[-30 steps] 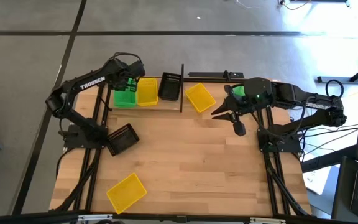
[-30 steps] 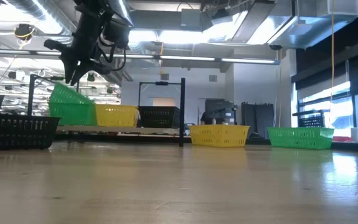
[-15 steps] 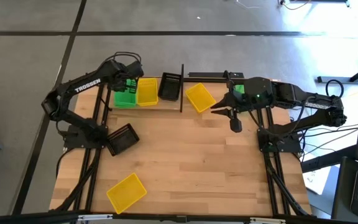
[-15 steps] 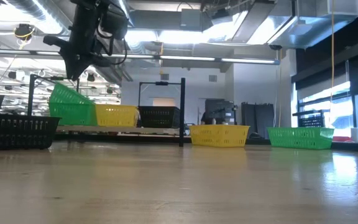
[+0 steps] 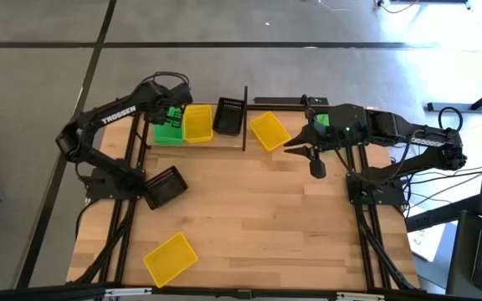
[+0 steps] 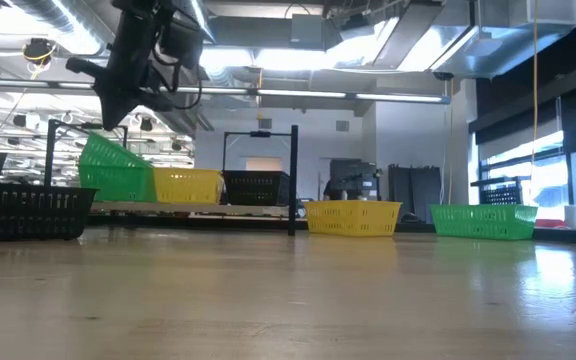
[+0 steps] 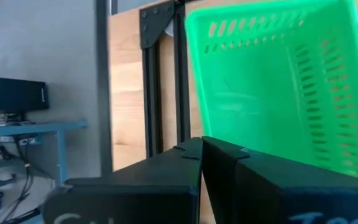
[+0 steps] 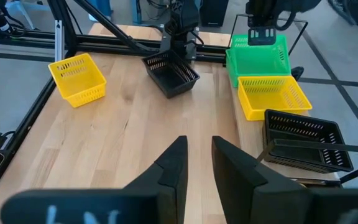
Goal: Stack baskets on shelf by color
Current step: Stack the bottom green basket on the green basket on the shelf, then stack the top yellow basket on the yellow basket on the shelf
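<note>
On the shelf [image 5: 217, 143] at the far left stand a green basket [image 5: 167, 131], tilted in the low view [image 6: 115, 170], a yellow basket [image 5: 197, 123] and a black basket [image 5: 228, 117]. My left gripper [image 5: 169, 111] hangs shut and empty just above the green basket [image 7: 272, 81]. A second yellow basket [image 5: 269, 131] rests on the table right of the shelf's post. My right gripper [image 5: 305, 157] is open and empty above the table beside it. Another green basket [image 5: 320, 122] lies partly hidden under the right arm.
A black basket [image 5: 164, 186] lies at the table's left, near the left arm's base. A yellow basket [image 5: 170, 257] lies near the front left edge. The black post [image 5: 245, 117] stands at the shelf's right end. The table's middle and right front are bare wood.
My left gripper has risen a little above the green basket and drifted slightly toward the table's left edge, closing shut. My right gripper has shifted a little toward the far edge, staying open. The baskets have not moved.
</note>
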You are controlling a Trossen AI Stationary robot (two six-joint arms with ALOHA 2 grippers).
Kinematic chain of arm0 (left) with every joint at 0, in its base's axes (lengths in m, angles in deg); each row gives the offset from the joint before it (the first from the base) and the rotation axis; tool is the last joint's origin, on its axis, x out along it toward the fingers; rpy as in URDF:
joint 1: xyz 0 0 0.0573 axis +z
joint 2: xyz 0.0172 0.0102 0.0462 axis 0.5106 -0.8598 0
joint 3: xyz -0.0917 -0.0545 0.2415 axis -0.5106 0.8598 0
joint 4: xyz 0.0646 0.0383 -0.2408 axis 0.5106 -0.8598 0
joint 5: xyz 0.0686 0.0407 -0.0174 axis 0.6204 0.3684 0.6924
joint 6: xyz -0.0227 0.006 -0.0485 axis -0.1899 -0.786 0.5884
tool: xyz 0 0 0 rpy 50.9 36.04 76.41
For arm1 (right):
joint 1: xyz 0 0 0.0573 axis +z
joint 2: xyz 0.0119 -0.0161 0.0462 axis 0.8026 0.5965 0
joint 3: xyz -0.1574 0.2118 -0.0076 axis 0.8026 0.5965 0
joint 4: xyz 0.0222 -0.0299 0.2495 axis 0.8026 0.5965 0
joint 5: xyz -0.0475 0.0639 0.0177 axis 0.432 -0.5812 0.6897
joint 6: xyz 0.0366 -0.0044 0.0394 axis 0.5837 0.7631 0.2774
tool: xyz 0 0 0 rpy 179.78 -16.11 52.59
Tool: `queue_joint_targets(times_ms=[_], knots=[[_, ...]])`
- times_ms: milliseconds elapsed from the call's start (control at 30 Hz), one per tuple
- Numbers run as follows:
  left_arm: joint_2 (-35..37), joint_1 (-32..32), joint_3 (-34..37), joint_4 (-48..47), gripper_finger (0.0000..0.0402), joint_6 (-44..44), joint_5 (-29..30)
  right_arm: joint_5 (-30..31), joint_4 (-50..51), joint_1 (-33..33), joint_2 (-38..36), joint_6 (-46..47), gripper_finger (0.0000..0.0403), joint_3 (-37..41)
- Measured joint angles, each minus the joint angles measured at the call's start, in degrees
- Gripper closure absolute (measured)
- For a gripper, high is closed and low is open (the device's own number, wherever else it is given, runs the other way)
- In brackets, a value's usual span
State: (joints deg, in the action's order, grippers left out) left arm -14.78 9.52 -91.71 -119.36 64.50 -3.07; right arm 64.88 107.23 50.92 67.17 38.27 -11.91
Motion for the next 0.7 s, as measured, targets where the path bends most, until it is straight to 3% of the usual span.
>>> queue_joint_targets(times_ms=[200, 500, 700], knots=[[-0.02, 0.16, 3.22, 1.24, 0.0401, -0.34, -0.48, 0.0, 0.0, -0.02, 0.0, 0.0, 0.0331, 0.0], [0.52, -0.58, 2.11, 1.08, 0.0401, -2.14, -1.24, 0.13, -0.97, -0.02, -0.02, -0.24, 0.0331, 0.01], [4.91, -6.15, -0.31, 1.99, 0.0401, -13.07, -11.25, 0.11, -0.83, -0.42, -0.02, -0.53, 0.0331, 0.01]])
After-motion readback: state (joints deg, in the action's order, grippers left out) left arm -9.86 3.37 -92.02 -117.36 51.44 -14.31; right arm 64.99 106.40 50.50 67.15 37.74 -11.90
